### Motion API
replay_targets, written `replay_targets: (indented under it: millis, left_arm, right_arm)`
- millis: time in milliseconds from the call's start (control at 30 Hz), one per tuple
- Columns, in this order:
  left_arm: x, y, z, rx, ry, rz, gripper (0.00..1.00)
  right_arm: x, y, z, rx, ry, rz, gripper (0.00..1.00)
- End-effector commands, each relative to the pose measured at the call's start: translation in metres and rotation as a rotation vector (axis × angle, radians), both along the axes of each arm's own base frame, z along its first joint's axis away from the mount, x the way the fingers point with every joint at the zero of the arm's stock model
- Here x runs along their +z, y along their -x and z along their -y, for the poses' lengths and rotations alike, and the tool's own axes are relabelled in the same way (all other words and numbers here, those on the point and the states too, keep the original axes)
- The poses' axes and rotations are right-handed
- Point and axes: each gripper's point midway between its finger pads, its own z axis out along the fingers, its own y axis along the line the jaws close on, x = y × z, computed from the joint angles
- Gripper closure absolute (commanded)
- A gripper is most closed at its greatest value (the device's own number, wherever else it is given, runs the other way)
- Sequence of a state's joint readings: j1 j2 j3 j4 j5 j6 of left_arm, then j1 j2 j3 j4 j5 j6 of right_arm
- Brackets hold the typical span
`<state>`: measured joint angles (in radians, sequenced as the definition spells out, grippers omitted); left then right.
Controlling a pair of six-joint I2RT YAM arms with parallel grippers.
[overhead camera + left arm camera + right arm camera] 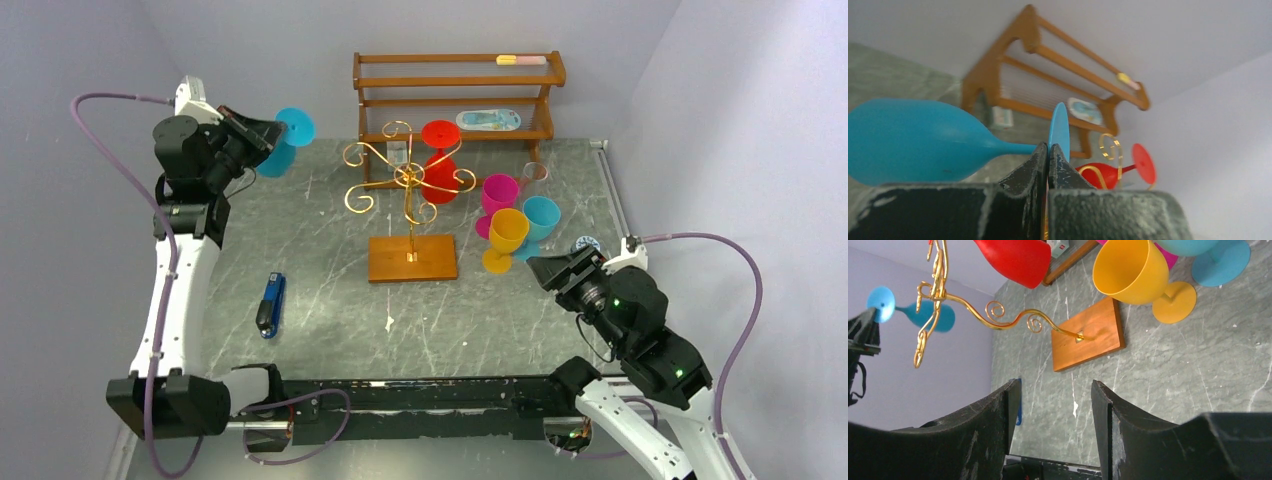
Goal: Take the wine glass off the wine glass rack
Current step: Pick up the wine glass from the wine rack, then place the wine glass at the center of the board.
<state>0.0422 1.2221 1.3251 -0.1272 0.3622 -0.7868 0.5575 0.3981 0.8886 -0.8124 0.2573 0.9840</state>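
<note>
The wine glass rack is a gold pole with scroll arms on a oblong wooden base, mid-table. A red wine glass hangs upside down from one arm. My left gripper is raised at the far left, well away from the rack, shut on the foot rim of a blue wine glass. In the left wrist view the fingertips pinch the blue foot disc, with the bowl out to the left. My right gripper is open and holds nothing, raised at the right.
Pink, yellow and blue glasses stand together on the table right of the rack, just ahead of my right gripper. A three-tier wooden shelf lines the back wall. A blue and black tool lies at front left.
</note>
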Motion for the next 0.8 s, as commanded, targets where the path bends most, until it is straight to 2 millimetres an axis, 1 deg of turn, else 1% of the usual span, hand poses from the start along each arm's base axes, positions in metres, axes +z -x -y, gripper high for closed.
replay_targets:
  millis: [0,67,133,167,267,367,467,500,567,600,700,767]
  left_arm:
    - [-0.062,0.025,-0.034,0.159,-0.165,-0.182,0.95]
    - [-0.081,0.039,-0.04,0.189,-0.181,-0.218,0.95]
    - [-0.101,0.048,-0.04,0.184,-0.195,-0.264,0.95]
    - [-0.11,0.051,-0.038,0.172,-0.206,-0.282,0.95]
    - [-0.127,0.06,-0.026,0.086,-0.22,-0.311,0.95]
    - [-0.136,0.068,-0.006,-0.034,-0.207,-0.315,0.95]
    - [-0.132,0.075,0.03,-0.185,-0.14,-0.277,0.95]
    - [-0.136,0.079,0.04,-0.208,-0.158,-0.285,0.95]
    - [-0.157,0.088,0.05,-0.215,-0.211,-0.349,0.95]
    - [-0.166,0.094,0.054,-0.231,-0.21,-0.375,0.95]
    - [-0.175,0.109,0.077,-0.307,-0.157,-0.362,0.95]
    - [-0.184,0.121,0.09,-0.348,-0.16,-0.379,0.95]
  right_arm:
    - [0.015,-0.002,0.005,-0.022,0.01,0.043,0.42]
    - [0.014,-0.004,0.006,-0.026,0.017,0.04,0.42]
    - [0.014,-0.005,0.005,-0.026,0.019,0.041,0.42]
    - [0.013,-0.005,0.005,-0.024,0.018,0.039,0.42]
    - [0.012,-0.006,0.004,-0.024,0.019,0.032,0.42]
    - [0.01,-0.007,0.004,-0.028,0.019,0.029,0.42]
    - [0.007,-0.009,0.0,-0.023,0.005,0.03,0.42]
    - [0.007,-0.011,-0.002,-0.016,-0.001,0.03,0.42]
    - [0.005,-0.012,-0.008,0.009,-0.004,0.022,0.42]
    - [0.005,-0.013,-0.01,0.013,-0.003,0.016,0.42]
    - [-0.001,-0.013,-0.009,0.004,0.01,-0.019,0.42]
    - [-0.002,-0.013,-0.009,0.01,0.014,-0.017,0.42]
